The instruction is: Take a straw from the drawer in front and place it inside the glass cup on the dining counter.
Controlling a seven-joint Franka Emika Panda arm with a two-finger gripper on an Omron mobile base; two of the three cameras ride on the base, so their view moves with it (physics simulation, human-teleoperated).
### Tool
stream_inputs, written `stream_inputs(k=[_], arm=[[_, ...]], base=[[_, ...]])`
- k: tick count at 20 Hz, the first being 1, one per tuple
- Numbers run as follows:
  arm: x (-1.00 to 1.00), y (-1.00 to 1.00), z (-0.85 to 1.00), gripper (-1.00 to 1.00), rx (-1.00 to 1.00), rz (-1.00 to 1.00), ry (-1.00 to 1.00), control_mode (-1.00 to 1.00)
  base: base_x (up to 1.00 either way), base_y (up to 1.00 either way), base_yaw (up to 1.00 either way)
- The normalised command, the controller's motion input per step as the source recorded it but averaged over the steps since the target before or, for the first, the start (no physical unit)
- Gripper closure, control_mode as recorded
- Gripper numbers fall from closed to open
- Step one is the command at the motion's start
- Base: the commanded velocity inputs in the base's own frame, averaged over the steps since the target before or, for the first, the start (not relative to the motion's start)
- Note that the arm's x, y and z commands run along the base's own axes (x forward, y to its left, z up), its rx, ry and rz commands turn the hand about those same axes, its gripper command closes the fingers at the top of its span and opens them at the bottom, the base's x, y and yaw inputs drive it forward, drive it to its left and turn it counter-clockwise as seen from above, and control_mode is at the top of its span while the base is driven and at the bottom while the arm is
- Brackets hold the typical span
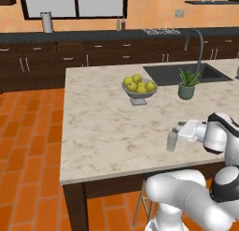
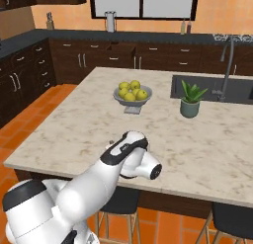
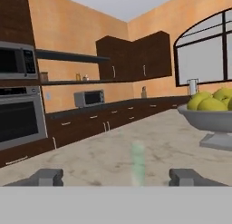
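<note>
- The dining counter (image 1: 98, 127), a broad marble-topped island, runs from the near edge back to a sink (image 1: 175, 75) with an arched tap (image 1: 196, 45) at its far right.
- Behind it, dark cabinets under a black counter (image 1: 70, 37) line the far wall.
- The white arm reaches over the near right part of the island, its hand lying level just above the top.
- A grey fruit bowl (image 1: 138, 90) of yellow-green fruit stands mid-island, well beyond the hand.
- A small potted plant (image 1: 187, 85) sits right of the bowl, near the sink.
- The gripper (image 3: 116, 177) has its fingers (image 3: 47, 177) spread wide, one to each side, with nothing clasped between them.
- The glass cup (image 1: 172, 141) stands upright on the marble just left of the hand, between the spread fingers but apart from both.
- The straw (image 3: 137, 162) appears as a faint pale upright streak in the hand view, seemingly inside the cup; it is too blurred to be sure.
</note>
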Motion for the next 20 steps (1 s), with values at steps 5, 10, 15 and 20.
stream_inputs(k=[5, 10, 15, 20], arm=[[-0.23, 0.00, 0.76, -1.00, 0.00, -0.08, 0.00, -1.00], [-0.58, 0.00, 1.00, -1.00, 0.02, -0.07, 0.00, -1.00], [-0.36, 0.22, 1.00, -1.00, 0.01, -0.05, 0.02, -1.00], [-0.30, 0.58, 0.93, -1.00, -0.02, -0.07, 0.22, -1.00]], base=[[0.00, 0.00, 0.00], [0.00, 0.00, 0.00], [0.00, 0.00, 0.00], [0.00, 0.00, 0.00]])
